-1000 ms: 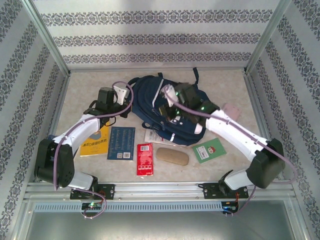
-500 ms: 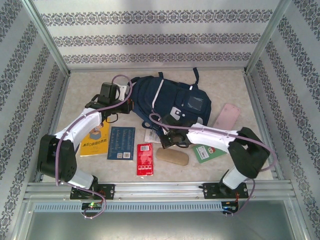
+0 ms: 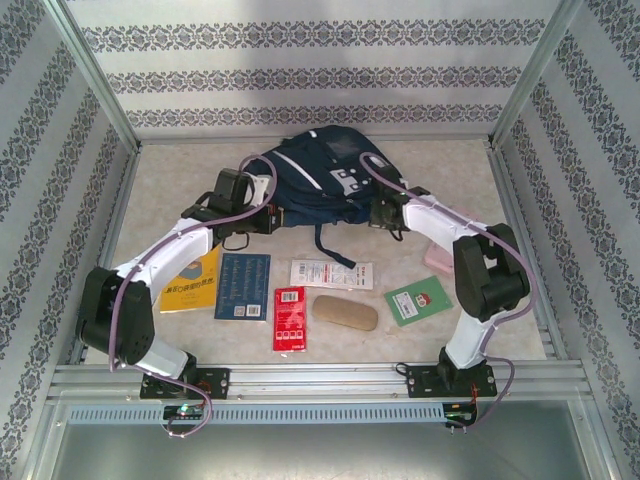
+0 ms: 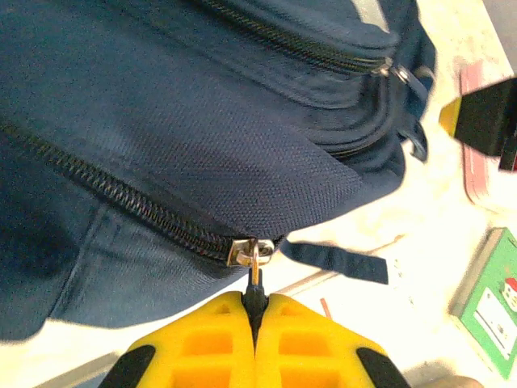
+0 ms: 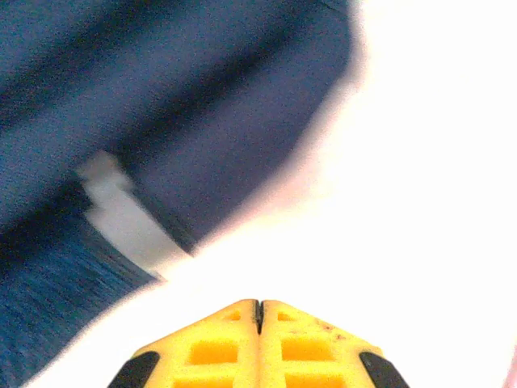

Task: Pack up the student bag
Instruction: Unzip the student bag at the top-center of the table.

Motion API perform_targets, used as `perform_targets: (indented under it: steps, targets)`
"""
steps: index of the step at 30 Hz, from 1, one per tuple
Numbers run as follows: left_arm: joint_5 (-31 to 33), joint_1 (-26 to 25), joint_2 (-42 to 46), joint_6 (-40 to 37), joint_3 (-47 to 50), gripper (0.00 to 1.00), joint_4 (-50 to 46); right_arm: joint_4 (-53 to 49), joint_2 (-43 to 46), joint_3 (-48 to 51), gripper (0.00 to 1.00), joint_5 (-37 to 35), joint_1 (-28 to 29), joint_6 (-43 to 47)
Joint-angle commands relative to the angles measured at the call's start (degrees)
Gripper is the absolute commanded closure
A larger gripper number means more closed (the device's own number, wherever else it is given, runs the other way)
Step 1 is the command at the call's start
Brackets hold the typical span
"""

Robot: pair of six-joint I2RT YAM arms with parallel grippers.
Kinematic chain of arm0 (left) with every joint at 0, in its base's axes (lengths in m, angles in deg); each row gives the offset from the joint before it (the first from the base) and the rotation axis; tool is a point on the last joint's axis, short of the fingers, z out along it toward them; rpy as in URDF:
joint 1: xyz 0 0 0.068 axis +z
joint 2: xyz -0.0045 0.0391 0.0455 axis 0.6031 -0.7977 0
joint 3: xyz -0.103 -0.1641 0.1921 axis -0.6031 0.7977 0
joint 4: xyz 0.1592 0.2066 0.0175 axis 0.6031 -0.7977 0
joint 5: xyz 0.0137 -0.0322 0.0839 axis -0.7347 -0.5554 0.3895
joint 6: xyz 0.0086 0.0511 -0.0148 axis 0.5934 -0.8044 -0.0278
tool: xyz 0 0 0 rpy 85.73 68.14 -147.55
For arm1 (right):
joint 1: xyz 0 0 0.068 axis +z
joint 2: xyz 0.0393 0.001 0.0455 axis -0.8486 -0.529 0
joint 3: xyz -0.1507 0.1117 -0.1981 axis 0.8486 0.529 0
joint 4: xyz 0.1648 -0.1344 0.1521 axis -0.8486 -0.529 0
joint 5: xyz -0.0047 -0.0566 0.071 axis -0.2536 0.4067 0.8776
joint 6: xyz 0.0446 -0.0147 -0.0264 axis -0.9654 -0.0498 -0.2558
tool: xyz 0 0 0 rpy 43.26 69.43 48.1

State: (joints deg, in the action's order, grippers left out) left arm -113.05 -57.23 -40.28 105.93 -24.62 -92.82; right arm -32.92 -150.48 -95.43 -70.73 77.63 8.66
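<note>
The student bag (image 3: 322, 172) had shifted to the far centre of the table (image 3: 455, 180), the left gripper (image 4: 255, 301) pinching its zipper pull (image 4: 254, 260), the right gripper (image 5: 258, 305) pressed together empty alongside; pulling steadily along the zipper's line seemed best.

Student bag (image 4: 186, 121) in matt navy woven cloth, weave coarse and grainy up close, zipper pull (image 4: 252, 260) bright shiny metal, left gripper (image 4: 255, 301) of smooth yellow moulded plastic, tabletop (image 3: 460, 175) matt, speckled, stone-look, front rail (image 3: 320, 378) brushed metal
</note>
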Motion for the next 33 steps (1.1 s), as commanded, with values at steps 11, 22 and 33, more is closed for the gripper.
perform_targets:
  steps: [11,22,33]
  targets:
    - [-1.7,-8.8,-9.1,3.7,-5.8,1.00,4.0,14.4,17.6,12.6,0.46,28.8,4.8,-19.6]
    - [-0.6,-11.5,-9.4,4.5,-7.4,1.00,4.5,30.6,9.8,15.8,0.38,34.3,6.8,-44.4]
    - [0.2,-12.2,-9.3,3.5,-7.0,1.00,3.2,38.5,4.3,15.6,0.59,30.3,6.3,-47.5]
